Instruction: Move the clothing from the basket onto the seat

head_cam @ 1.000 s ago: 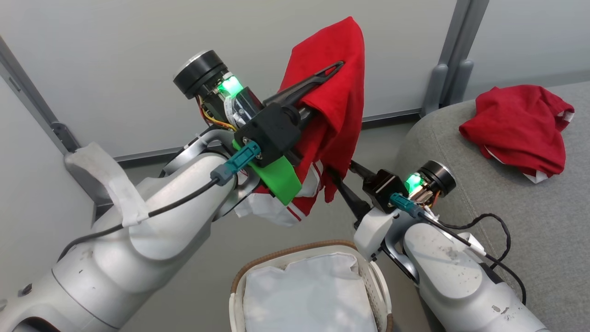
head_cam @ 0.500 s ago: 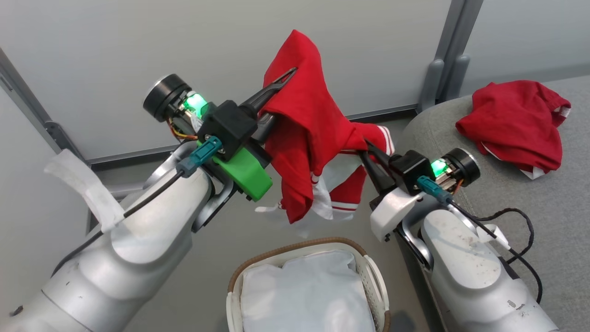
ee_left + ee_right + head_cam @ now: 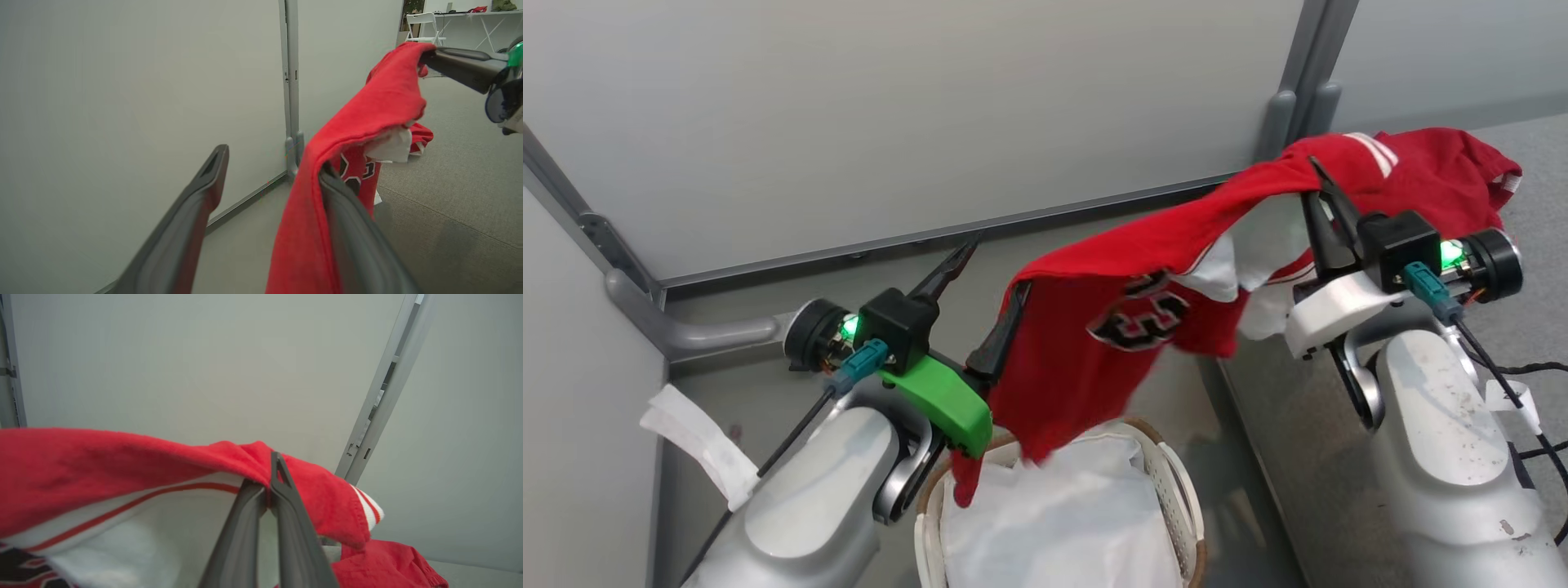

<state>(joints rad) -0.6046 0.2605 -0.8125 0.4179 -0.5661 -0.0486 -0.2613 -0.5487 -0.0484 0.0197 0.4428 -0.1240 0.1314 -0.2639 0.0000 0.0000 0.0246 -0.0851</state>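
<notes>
In the head view the jersey (image 3: 1127, 318) hangs as a long band between the two arms. Its long axis runs from low on the robot's left, above the basket (image 3: 1180, 482), up and to the right towards the seat (image 3: 1539, 196). A second red garment (image 3: 1454, 167) already lies on the seat. The right gripper (image 3: 1316, 184) is clenched on the jersey's high end at the seat's edge, so the right arm is much the nearer to the drop place, which lies just to its right. The left gripper (image 3: 996, 265) is spread wide, with the cloth only draped over its inner finger; the forearm is low beside the basket and the fingers point up and away. In the left wrist view, one finger (image 3: 192, 212) stands bare and the other (image 3: 351, 228) carries the red fold, which climbs to the right gripper at the upper right. In the right wrist view, the fingers (image 3: 286, 514) are pinched together on a fold at the jersey's top edge, and the garment on the seat shows just below and to the right.
</notes>
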